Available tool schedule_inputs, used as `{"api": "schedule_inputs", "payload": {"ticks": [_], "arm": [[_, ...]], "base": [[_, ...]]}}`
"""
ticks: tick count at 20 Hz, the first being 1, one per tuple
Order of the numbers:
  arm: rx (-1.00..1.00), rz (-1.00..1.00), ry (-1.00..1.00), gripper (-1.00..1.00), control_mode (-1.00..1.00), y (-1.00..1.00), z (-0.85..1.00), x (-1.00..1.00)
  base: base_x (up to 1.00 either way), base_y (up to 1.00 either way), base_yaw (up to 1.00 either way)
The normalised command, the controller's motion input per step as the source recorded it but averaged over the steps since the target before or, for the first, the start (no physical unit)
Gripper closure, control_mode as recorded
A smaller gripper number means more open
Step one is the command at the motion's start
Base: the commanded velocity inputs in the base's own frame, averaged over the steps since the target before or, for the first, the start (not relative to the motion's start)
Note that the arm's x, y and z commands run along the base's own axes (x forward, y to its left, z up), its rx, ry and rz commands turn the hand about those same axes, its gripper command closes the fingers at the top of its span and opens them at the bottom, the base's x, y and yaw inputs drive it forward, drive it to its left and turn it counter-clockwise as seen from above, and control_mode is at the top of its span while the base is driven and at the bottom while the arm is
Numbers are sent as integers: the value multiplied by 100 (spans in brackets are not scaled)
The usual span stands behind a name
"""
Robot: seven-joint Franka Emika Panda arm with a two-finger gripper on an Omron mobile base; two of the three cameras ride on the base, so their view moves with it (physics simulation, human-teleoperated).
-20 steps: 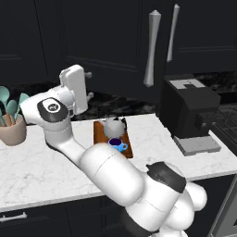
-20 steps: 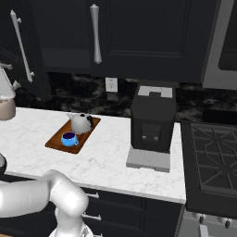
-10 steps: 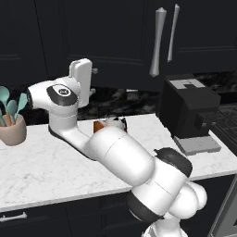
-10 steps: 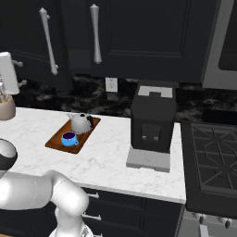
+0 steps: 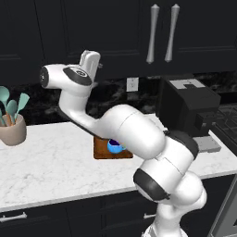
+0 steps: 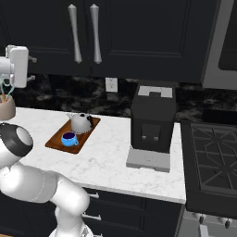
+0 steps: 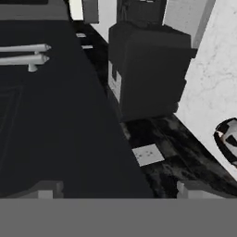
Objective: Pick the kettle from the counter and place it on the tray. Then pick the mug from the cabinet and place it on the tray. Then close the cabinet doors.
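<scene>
Right base view — kettle and mug sit on the tray; pincer spread wide, released.

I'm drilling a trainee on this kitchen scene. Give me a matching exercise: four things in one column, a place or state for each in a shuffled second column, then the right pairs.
Things:
1. kettle
2. mug
3. cabinet doors
4. utensil pot

Places or states:
A. shut, silver bar handles side by side
B. on the counter, off the tray, holding teal utensils
C. on the tray's far end, near the wall
D. on the tray's near end

Pairs: 1-C, 2-D, 3-A, 4-B
</scene>
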Motion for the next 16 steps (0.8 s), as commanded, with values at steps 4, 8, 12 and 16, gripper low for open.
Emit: {"api": "schedule_inputs", "payload": {"ticks": [4, 8, 12, 16], "arm": [[15, 17, 11, -100, -100, -71, -25, 86], [14, 20, 8, -100, -100, -67, -29, 83], [11, 22, 3, -100, -100, -62, -38, 73], [5, 20, 0, -100, -100, -53, -46, 40]], "base": [[0, 0, 0], [0, 0, 0], [0, 0, 0], [0, 0, 0]]}}
